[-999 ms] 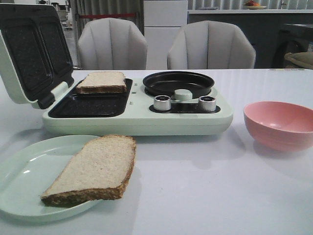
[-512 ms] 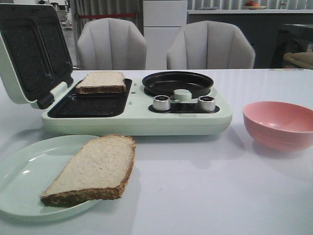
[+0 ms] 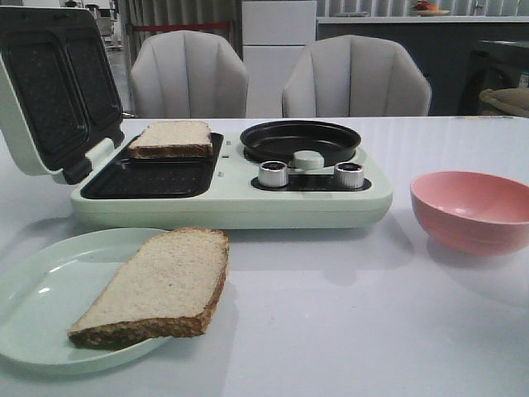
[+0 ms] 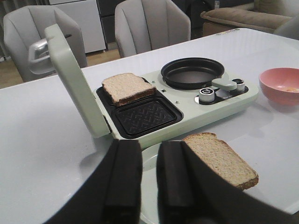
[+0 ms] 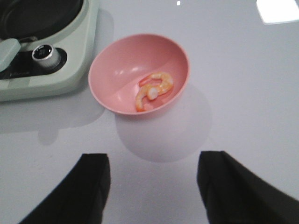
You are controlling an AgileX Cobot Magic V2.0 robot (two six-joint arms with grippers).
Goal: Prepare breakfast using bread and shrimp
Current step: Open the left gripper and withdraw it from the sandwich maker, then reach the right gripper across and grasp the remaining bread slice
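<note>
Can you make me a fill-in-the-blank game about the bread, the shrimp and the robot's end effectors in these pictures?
1. The curled orange-and-white shrimp lie inside the pink round ____.
2. One square slice of brown-crusted bread rests on the pale green round ____.
3. The other bread slice sits in the far slot of the open mint-green breakfast maker, beside its round black ____.
4. The right end effector has its black fingers spread ____.

Missing words: bowl; plate; pan; open
</note>
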